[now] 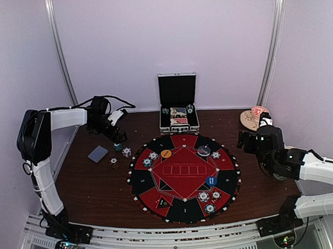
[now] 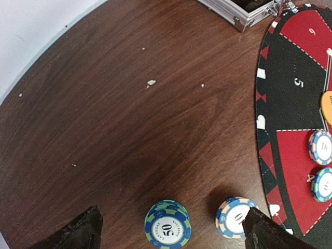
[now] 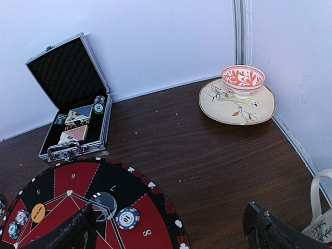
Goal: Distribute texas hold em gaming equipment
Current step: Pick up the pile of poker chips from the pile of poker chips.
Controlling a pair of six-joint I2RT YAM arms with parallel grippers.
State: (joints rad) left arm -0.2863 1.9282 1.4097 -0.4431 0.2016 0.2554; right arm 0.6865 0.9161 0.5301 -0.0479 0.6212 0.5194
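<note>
A round red-and-black poker mat (image 1: 183,176) lies mid-table with chips (image 1: 203,197), an orange disc (image 1: 166,154), a blue disc (image 1: 211,181) and a dark disc (image 1: 204,150) on it. Left of the mat stand loose chip stacks (image 1: 126,152) and a grey-blue card deck (image 1: 98,154). My left gripper (image 1: 116,138) hangs open above them. In the left wrist view it (image 2: 171,236) straddles a blue-green "50" stack (image 2: 167,224), with a peach-blue "10" stack (image 2: 234,217) by the right finger (image 2: 264,233). My right gripper (image 1: 243,139) is open and empty beside the mat's right edge (image 3: 168,233).
An open metal case (image 1: 178,105) with cards and chips stands behind the mat. A tan dish (image 3: 237,101) with a red-white bowl (image 3: 243,80) sits at the back right. A patterned white mug (image 3: 319,218) is by the right wall.
</note>
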